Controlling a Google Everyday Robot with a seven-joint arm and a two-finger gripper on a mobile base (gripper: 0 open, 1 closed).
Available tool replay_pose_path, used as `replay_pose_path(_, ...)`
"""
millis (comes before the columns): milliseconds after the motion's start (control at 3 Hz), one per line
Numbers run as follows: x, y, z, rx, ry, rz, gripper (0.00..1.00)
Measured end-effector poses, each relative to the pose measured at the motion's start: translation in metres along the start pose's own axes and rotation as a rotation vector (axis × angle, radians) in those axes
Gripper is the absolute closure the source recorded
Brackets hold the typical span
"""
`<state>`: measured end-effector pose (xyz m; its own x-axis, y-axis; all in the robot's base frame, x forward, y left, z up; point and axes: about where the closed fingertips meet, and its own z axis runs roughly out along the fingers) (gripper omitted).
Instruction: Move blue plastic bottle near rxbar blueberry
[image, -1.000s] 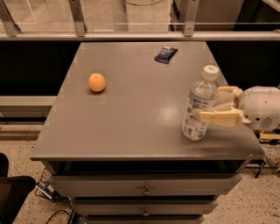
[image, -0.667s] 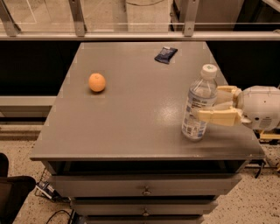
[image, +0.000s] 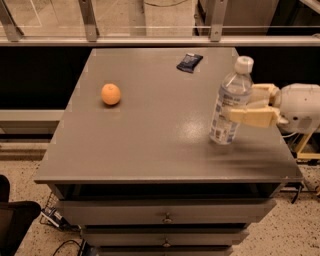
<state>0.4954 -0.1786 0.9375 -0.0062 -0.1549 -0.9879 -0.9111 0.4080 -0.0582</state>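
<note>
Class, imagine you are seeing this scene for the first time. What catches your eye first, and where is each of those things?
The tall blue plastic bottle stands out first. It leans at the right side of the grey table, with the gripper reaching in from the right and closed around its middle. Next comes the bright orange, alone on the left. Last is the small dark rxbar blueberry, lying flat near the far edge.

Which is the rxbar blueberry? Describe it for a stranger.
On the grey table, near the far edge, right of centre, lies the rxbar blueberry. It is small, flat and dark blue, unlike the round orange or the tall blue plastic bottle the gripper holds at the right.
</note>
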Motion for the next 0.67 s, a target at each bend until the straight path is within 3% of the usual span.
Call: replay_pose_path(667,-0.045,-0.102,0.007,0.048,-0.076,0.02,1.0)
